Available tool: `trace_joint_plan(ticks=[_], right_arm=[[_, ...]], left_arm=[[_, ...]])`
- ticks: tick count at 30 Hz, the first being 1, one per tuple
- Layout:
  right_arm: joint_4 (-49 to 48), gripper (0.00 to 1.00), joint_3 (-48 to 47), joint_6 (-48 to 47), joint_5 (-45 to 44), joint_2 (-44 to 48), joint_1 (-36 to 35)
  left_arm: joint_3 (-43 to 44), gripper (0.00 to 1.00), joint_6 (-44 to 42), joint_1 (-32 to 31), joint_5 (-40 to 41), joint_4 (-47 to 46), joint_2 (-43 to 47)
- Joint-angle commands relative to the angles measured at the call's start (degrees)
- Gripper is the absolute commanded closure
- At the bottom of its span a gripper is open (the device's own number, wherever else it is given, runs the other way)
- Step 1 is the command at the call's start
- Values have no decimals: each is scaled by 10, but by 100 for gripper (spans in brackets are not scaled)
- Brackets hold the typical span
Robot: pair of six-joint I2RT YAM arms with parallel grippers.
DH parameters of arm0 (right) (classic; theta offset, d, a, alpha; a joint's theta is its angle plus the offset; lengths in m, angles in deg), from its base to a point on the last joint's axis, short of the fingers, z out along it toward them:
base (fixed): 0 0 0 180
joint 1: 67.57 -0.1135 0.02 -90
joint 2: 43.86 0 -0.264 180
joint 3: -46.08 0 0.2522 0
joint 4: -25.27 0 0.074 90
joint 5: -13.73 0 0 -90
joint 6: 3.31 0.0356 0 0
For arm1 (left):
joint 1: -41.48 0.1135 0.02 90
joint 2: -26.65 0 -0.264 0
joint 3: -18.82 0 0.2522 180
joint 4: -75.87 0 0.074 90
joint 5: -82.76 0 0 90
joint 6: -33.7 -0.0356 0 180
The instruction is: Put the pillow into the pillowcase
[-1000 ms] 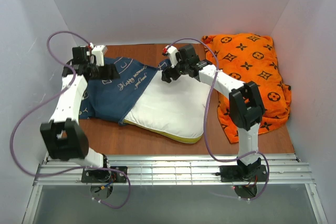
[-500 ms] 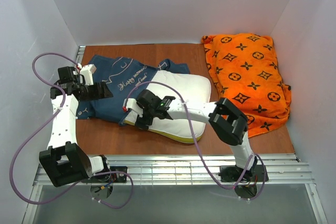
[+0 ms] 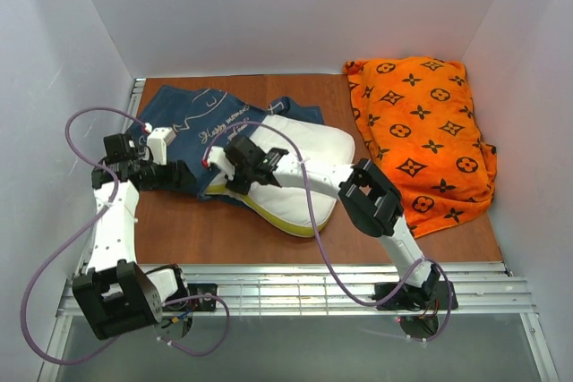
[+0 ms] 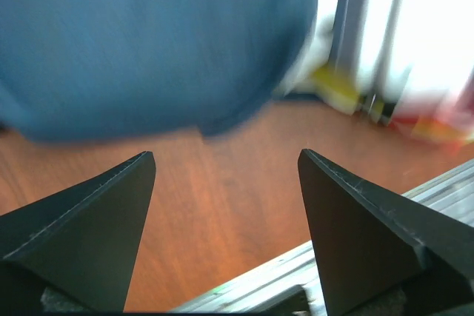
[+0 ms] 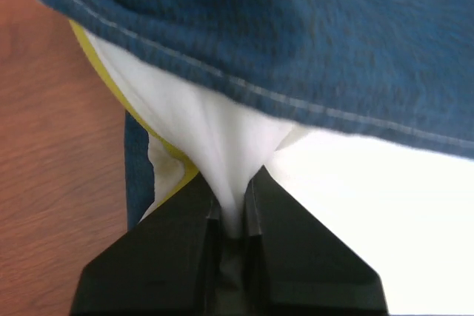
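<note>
The white pillow [image 3: 309, 163] with its yellow edge band [image 3: 282, 224] lies in the middle of the wooden table [image 3: 206, 232]. Its left end reaches under the edge of the navy pillowcase [image 3: 201, 118]. My right gripper [image 3: 228, 178] is shut on a pinch of white fabric at the pillow's near left corner. In the right wrist view the gripper [image 5: 233, 216] holds the pillow [image 5: 215, 146] just below the pillowcase hem [image 5: 296, 42]. My left gripper [image 3: 188, 178] stands open, low beside the pillowcase's near left edge. Between its fingers [image 4: 226, 183] is bare wood, with the pillowcase [image 4: 148, 42] ahead.
An orange cushion with a dark monogram pattern [image 3: 421, 123] fills the right side of the table. White walls close in the back and both sides. A metal rail [image 3: 295, 288] runs along the near edge by the arm bases.
My right arm swung from the pillow's far side to its near left corner and shut on it, tugging it leftward. My left arm drew back and down to the pillowcase's near edge.
</note>
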State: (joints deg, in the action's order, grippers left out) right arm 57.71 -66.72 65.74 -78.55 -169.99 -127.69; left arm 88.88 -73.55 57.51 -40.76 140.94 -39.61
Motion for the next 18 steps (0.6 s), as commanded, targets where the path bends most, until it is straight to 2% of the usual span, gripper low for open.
trace_joint_plan(ticks=[1,4,7,8,11,18], right_arm=[[7,99,-62,63,82,5,63],[-7,99,-65,96,140,29,81],[-16,99,-71,108,165,39,82],[-16,99,-74,109,168,39,82],[-16,99,-85,110,163,36,83],[-16,99,-128,132,168,18,86]], left_arm=[[-58,26,-146,3,4,-29,71],[-113,28,-180,2,18,-53,90],[-146,34,-157,-2,46,-133,79],[-145,36,-131,-5,49,-174,69],[-123,42,-103,-17,6,-196,16],[-168,44,-17,-157,56,-312,-26]])
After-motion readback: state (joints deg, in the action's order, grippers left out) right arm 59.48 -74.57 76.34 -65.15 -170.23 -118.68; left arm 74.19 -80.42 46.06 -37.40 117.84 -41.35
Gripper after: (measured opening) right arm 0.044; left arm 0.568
